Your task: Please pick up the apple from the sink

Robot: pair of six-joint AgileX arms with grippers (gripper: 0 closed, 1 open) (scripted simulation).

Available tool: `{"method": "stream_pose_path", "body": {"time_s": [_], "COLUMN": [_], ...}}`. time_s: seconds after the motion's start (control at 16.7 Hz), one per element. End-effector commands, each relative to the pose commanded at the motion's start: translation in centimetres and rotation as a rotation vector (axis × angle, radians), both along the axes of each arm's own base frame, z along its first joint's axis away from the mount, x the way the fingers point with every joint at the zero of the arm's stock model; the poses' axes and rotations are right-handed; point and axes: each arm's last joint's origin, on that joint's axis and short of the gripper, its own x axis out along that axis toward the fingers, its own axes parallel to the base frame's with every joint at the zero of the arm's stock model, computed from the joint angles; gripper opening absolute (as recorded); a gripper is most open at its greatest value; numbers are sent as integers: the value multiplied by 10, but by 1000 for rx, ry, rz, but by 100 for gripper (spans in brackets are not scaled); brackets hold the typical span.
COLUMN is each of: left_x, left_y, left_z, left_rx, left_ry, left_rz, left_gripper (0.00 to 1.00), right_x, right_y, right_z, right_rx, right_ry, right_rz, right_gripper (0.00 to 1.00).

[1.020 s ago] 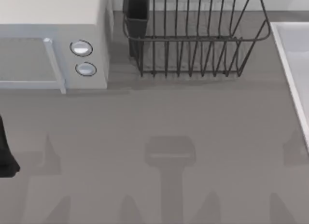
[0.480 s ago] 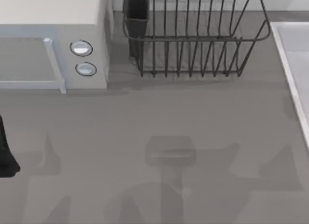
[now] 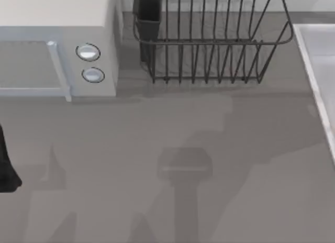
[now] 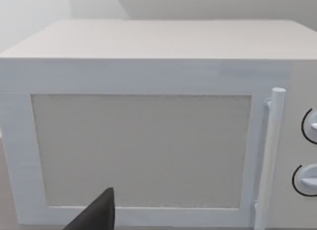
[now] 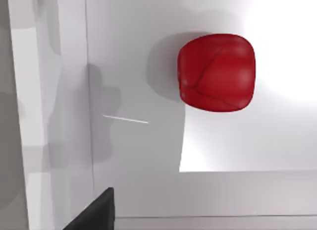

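The small glossy red apple (image 5: 216, 73), rounded but slightly blocky, lies on the smooth floor of the pale grey-white rectangular sink (image 5: 143, 141), near one of the basin's raised walls and apart from it. In the right wrist view it sits alone on the basin floor, nothing touching it, with its shadow falling beside it toward that wall. A dark finger tip of the right gripper (image 5: 96, 212) pokes into the edge of that view, well apart from the apple; whether the fingers are spread or closed I cannot tell.

From above, the sink (image 3: 314, 59) is a pale strip just beside the black wire dish rack (image 3: 209, 44), on the rack's right. The white box-shaped microwave (image 3: 57, 23) stands on the rack's other side. The left arm is parked near the microwave, facing its door (image 4: 141, 150), with the left gripper (image 4: 94, 215) showing as one dark finger tip (its state cannot be read either).

As a judgement: the apple looks light and rigid, so it should take a firm squeeze without harm. Its shiny curved skin is likely slippery, and on the smooth sink floor it may roll or skid if nudged from one side. The safest hold is across its widest middle, fingers coming down on two opposite flatter flanks at once, low enough that the fruit does not squirt upward.
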Motion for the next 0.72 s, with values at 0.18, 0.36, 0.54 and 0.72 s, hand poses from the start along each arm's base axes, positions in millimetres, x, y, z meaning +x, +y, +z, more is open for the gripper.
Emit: {"method": "stream_pose_path", "body": {"time_s": [0.18,0.36,0.54,0.72], "left_x": [0,0,0,0], "left_y": [0,0,0,0], "left_z": [0,0,0,0], "left_rx": [0,0,0,0], "left_ry": [0,0,0,0], "left_rz": [0,0,0,0], "left_gripper": [100,100,100,100], "right_x": [23,31,31,32], "right_y": [-11,-15,-15,-13], "right_z": [-30,-43,-43,-44], "right_rx": [23,32,33,32], "right_ry": [115,160,160,160], "right_rz": [-1,-1,-1,4], "right_gripper": [100,100,100,100]}}
